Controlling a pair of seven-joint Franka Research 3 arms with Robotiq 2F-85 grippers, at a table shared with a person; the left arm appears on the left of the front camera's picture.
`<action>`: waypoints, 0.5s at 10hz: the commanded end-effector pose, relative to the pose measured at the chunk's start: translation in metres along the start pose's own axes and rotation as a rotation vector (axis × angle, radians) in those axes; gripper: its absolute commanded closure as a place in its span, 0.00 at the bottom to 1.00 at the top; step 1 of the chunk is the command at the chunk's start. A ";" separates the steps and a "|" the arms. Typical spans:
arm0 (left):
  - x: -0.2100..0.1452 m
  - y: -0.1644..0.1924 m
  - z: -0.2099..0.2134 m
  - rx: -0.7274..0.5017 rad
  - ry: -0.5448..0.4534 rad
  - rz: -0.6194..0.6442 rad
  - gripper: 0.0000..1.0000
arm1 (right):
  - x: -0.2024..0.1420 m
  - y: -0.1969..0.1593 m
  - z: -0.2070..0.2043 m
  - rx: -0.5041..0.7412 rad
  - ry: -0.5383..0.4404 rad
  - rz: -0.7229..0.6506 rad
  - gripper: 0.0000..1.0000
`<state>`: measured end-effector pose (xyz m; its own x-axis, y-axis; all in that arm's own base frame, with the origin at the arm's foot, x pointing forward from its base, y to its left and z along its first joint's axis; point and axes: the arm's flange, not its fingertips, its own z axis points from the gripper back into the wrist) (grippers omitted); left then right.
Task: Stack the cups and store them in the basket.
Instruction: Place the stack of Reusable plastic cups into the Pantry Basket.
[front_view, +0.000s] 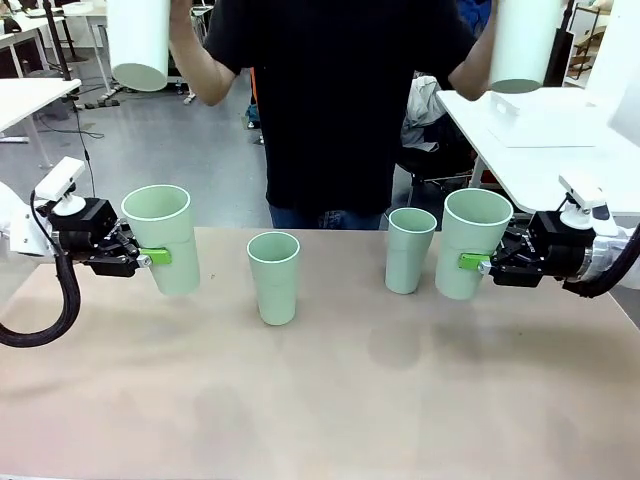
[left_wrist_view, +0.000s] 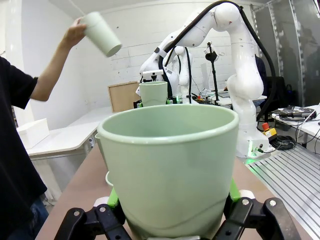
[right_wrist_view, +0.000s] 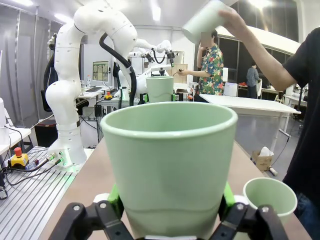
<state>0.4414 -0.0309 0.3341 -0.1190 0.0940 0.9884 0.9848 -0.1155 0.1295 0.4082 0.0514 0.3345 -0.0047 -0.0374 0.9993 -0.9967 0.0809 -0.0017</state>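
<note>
Got one mint-green cup clamped in the left jaws over at the left end of the worktop, green pads pressed on its wall about halfway up, rim up and leaning a touch. Same deal opposite: right jaws shut tight around a second cup near the right edge, green pad on the wall, mouth facing up. Neither base is actually touching the worktop. Between those two, spotting two more standing upright and free: a centre cup roughly mid-worktop, and a fourth cup just beside the second cup, not touching it. On the far side, seeing a person in a black tee with both arms up, gripping a raised cup on the left and another raised cup on the right, both well above everything else. From the left wrist, looking straight over the wide rim of the clamped cup, plus the person's hand holding its cup tilted. From the right wrist, same big rim up close, with the fourth cup down at lower right.
</note>
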 end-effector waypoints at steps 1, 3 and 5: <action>0.003 0.001 0.000 0.004 -0.001 -0.011 0.13 | 0.002 0.000 -0.001 -0.001 0.006 0.011 0.13; 0.003 0.001 0.000 0.004 -0.001 -0.011 0.13 | 0.002 0.000 -0.001 -0.001 0.006 0.011 0.13; 0.003 0.001 0.000 0.004 -0.001 -0.011 0.13 | 0.002 0.000 -0.001 -0.001 0.006 0.011 0.13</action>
<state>0.4414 -0.0309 0.3341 -0.1190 0.0940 0.9884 0.9848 -0.1155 0.1295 0.4082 0.0514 0.3345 -0.0047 -0.0374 0.9993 -0.9967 0.0809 -0.0017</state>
